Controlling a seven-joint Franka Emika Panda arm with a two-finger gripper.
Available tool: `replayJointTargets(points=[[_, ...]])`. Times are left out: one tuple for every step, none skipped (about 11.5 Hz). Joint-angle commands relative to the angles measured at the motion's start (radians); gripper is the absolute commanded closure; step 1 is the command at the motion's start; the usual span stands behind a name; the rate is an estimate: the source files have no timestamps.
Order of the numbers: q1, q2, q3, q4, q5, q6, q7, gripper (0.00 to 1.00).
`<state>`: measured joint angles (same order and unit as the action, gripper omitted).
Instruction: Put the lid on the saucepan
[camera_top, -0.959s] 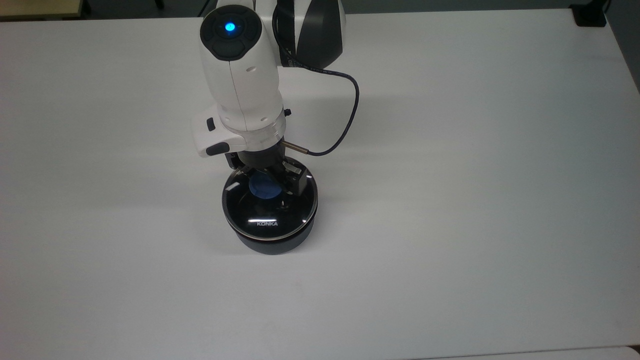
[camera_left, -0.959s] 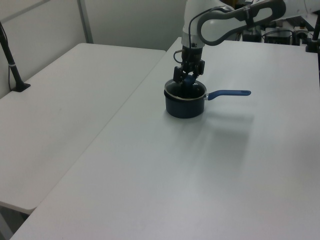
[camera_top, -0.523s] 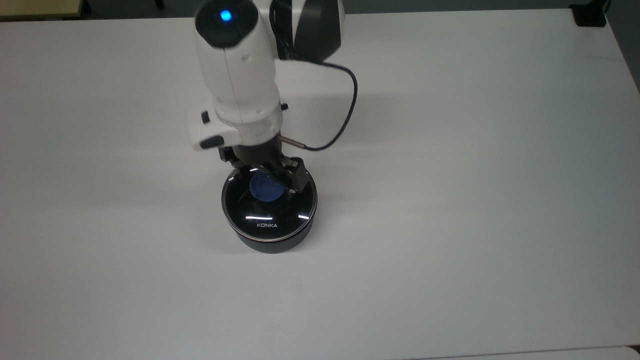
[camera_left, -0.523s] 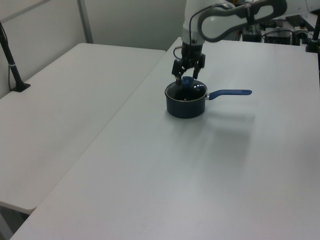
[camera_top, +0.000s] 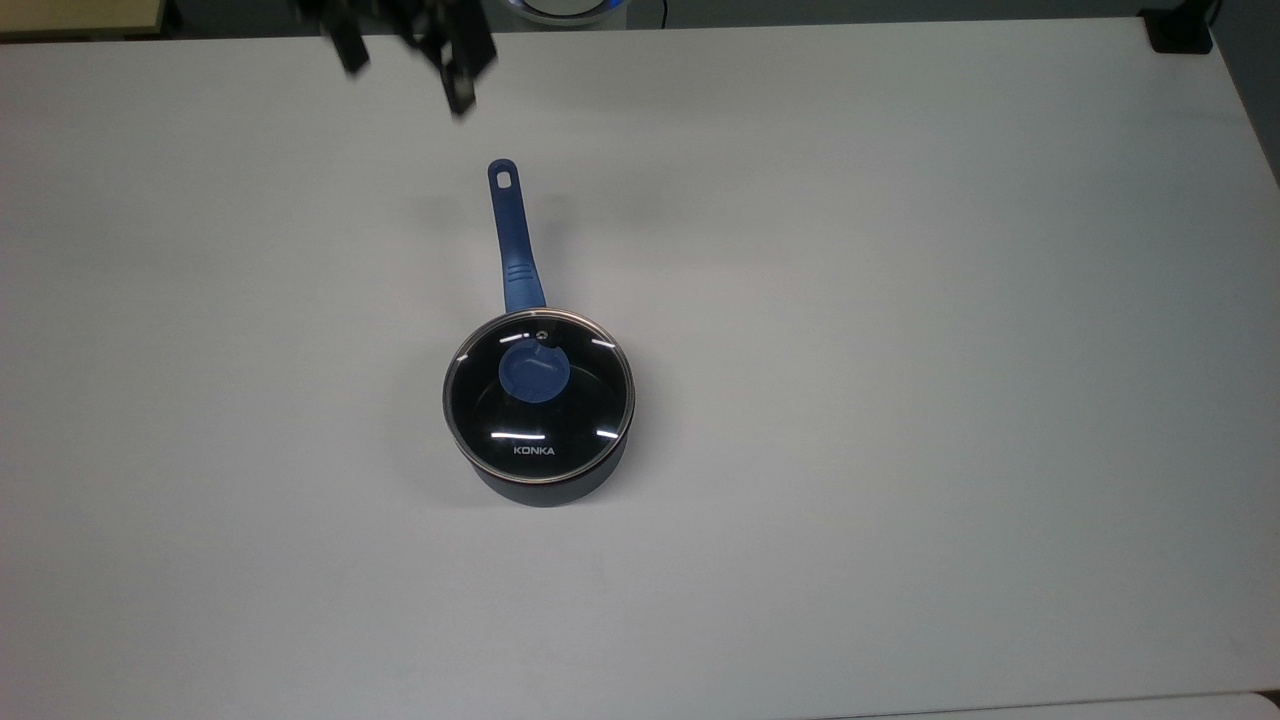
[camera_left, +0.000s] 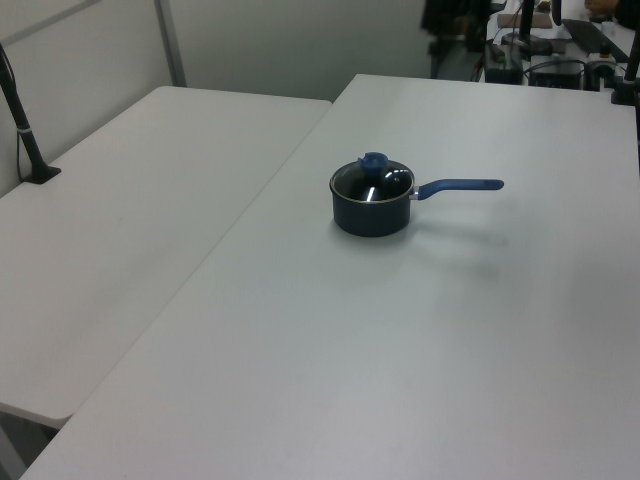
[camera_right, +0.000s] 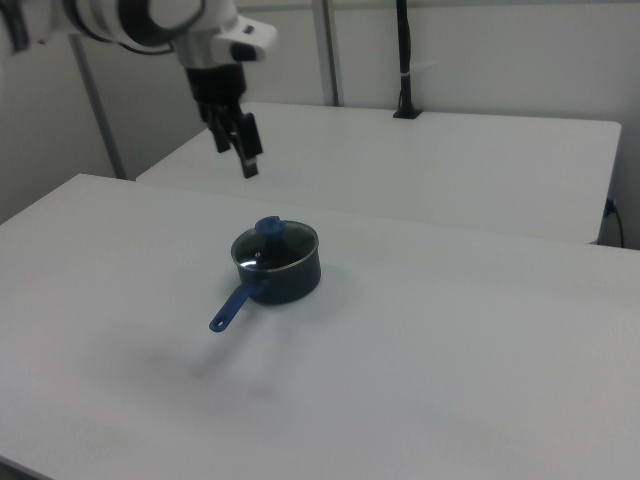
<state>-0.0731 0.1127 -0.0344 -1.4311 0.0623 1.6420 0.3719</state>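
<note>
The gripper (camera_top: 405, 60) hangs in the air, well above the table (camera_top: 900, 300) and well apart from the pan (camera_top: 545, 480). In the top view it sits near the upper edge, left of the tip of the pan's handle (camera_top: 512, 235); its two dark fingers (camera_top: 462, 75) are spread wide, with open space between them. In the right view the gripper (camera_right: 238, 145) points down and slightly toward the right view's right, up and to the left of the pan (camera_right: 285, 280). It holds nothing and touches nothing.

The lid (camera_top: 540, 385) sits on the pan, its metal rim lying level all round the pan's mouth. The blue knob (camera_top: 534, 372) stands at the lid's centre and the white KONKA lettering reads near the lower edge in the top view. In the left view the lid (camera_left: 372, 180) lies flat on the pan (camera_left: 370, 212), and the handle (camera_left: 458, 186) runs toward the left view's right. In the right view the handle (camera_right: 230, 308) runs down and to the left, resting just over the table (camera_right: 450, 350).

The pan stands near the middle of the white table. A second white table (camera_left: 110, 230) adjoins it on the left view's left.
</note>
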Motion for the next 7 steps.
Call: replayJointTargets(points=[[0.047, -0.180, -0.045, -0.175, -0.012, -0.019, -0.079, 0.00], [0.080, -0.182, -0.074, -0.183, -0.031, -0.019, -0.127, 0.00], [0.085, -0.173, -0.076, -0.180, -0.065, -0.018, -0.192, 0.00], [0.087, -0.162, -0.076, -0.177, -0.099, -0.011, -0.236, 0.00], [0.087, -0.145, -0.076, -0.169, -0.142, -0.007, -0.304, 0.00], [0.087, -0.143, -0.076, -0.169, -0.153, -0.005, -0.348, 0.00], [0.082, -0.143, -0.076, -0.169, -0.156, -0.002, -0.355, 0.00]])
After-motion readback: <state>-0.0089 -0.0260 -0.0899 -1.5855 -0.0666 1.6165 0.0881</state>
